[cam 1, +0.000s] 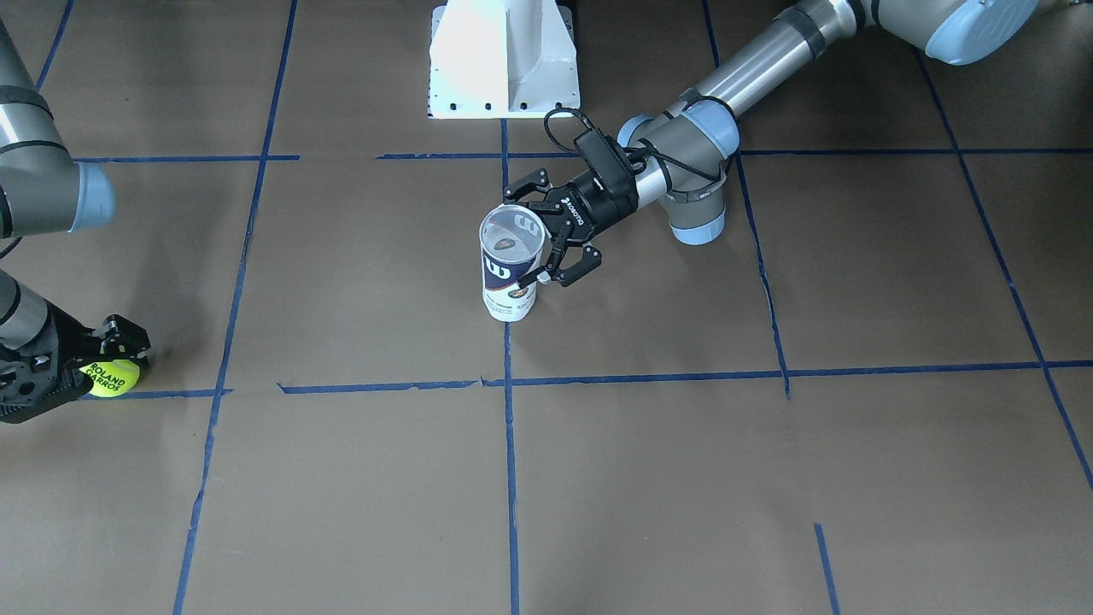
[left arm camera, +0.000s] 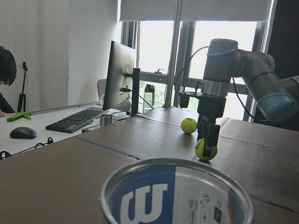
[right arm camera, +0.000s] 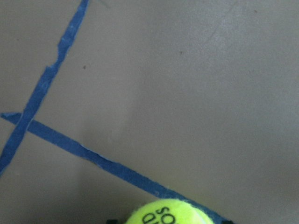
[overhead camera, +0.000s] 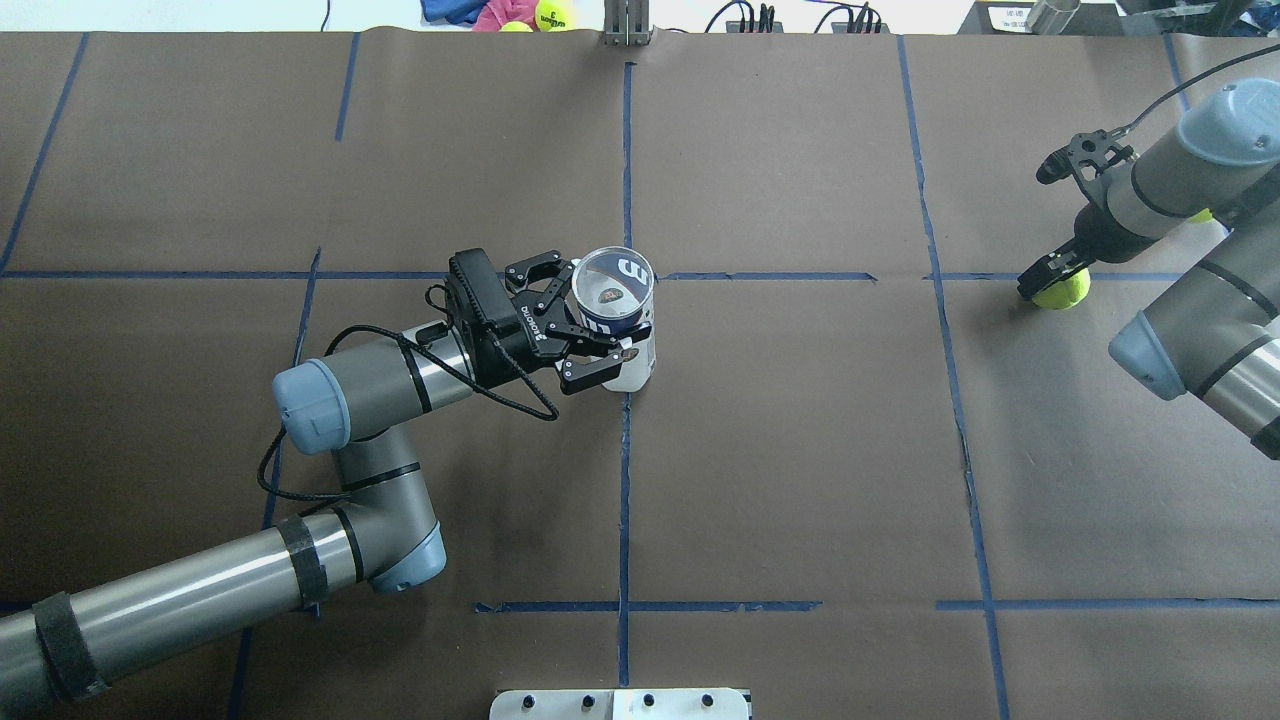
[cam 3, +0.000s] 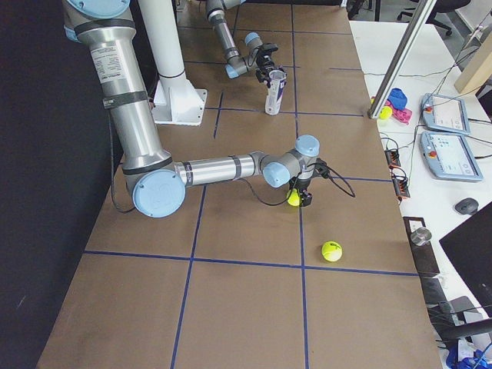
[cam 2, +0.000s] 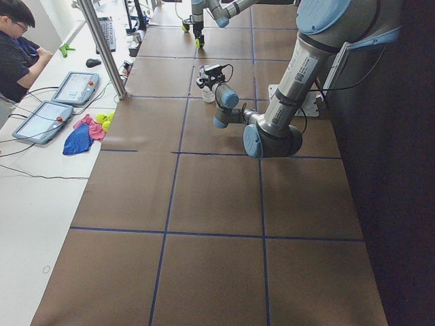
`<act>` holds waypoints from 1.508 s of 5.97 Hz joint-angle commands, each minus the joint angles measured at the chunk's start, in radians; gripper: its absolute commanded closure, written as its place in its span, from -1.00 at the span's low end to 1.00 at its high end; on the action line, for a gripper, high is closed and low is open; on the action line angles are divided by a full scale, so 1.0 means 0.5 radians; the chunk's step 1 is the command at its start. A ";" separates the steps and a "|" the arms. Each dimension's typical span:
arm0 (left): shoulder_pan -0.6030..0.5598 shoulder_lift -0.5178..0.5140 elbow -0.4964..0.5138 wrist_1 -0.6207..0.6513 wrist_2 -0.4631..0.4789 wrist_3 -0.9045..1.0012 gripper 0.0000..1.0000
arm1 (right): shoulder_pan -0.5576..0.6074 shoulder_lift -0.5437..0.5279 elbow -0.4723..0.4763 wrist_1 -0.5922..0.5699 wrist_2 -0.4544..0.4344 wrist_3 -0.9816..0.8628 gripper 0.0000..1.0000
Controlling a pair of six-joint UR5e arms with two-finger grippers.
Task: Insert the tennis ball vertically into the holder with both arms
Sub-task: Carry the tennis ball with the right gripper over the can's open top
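The holder [cam 1: 510, 266] is a clear tube with a navy and white label. It stands upright at the table's middle with its open top up, and it also shows in the overhead view [overhead camera: 628, 368]. My left gripper [overhead camera: 598, 315] comes in from the side, its fingers closed against the tube's wall. The tube's rim [left arm camera: 177, 196] fills the bottom of the left wrist view. The tennis ball [cam 1: 109, 377], print "ROLAND GARROS", lies on the table between the fingers of my right gripper. My right gripper [cam 1: 115, 359] points down with its fingers closing on the ball [overhead camera: 1062, 291] [right arm camera: 168, 213].
A second tennis ball [cam 3: 331, 250] lies loose on the table near my right gripper. The white pedestal [cam 1: 504, 60] stands behind the holder. Desks with tablets, cloths, more balls [overhead camera: 553, 14] and a seated person [cam 2: 17, 47] line the table's far side.
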 commanded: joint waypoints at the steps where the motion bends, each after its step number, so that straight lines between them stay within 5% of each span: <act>1: -0.006 -0.002 0.000 0.003 0.000 -0.002 -0.80 | 0.001 0.008 0.046 -0.001 -0.009 0.040 0.67; 3: -0.006 -0.002 0.000 0.003 0.000 -0.002 -0.80 | 0.007 0.011 0.336 -0.080 0.010 0.370 0.67; 4: -0.006 -0.005 0.000 0.006 -0.003 -0.002 -0.79 | -0.002 0.063 0.578 -0.309 0.010 0.535 0.67; 6: -0.003 -0.017 -0.003 0.006 -0.003 -0.002 -0.79 | -0.112 0.457 0.867 -0.950 -0.005 0.885 0.67; 9: 0.000 -0.023 -0.003 0.024 -0.003 -0.002 -0.79 | -0.320 1.070 0.927 -1.453 -0.075 1.560 0.74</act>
